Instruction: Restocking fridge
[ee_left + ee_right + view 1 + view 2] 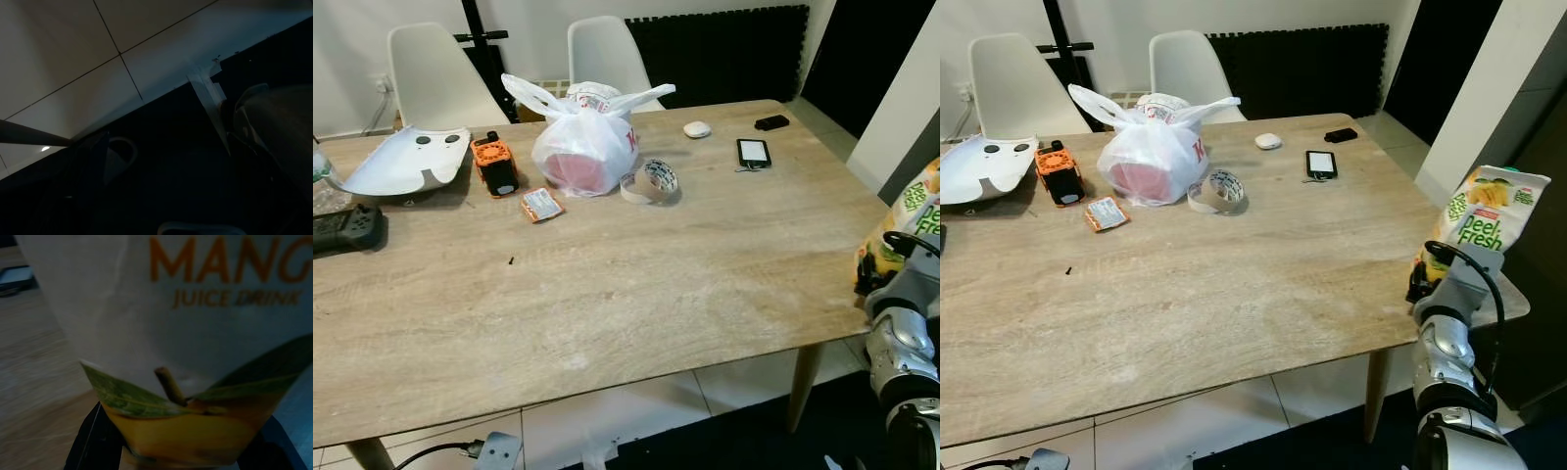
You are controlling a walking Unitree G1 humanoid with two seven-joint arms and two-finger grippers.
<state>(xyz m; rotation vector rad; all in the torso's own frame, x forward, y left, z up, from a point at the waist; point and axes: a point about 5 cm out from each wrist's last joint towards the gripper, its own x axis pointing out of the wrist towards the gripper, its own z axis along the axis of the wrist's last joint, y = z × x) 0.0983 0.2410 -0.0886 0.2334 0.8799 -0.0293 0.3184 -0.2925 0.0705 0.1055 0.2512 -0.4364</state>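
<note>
A mango juice carton point(1485, 219), white with green and yellow print, is held upright over the table's right end. My right gripper point(1427, 274) is shut on its lower part. In the right wrist view the juice carton point(195, 333) sits close up, with black fingers point(85, 440) at either side of its base. My left arm hangs idle; its dark wrist view looks down at floor tiles.
The wooden table point(607, 284) carries a tied white plastic bag point(582, 142), a tape roll point(651, 181), an orange device point(495, 164), a small packet point(541, 205), a phone point(753, 152) and a white shell part point(411, 162). Two white chairs point(431, 78) stand behind.
</note>
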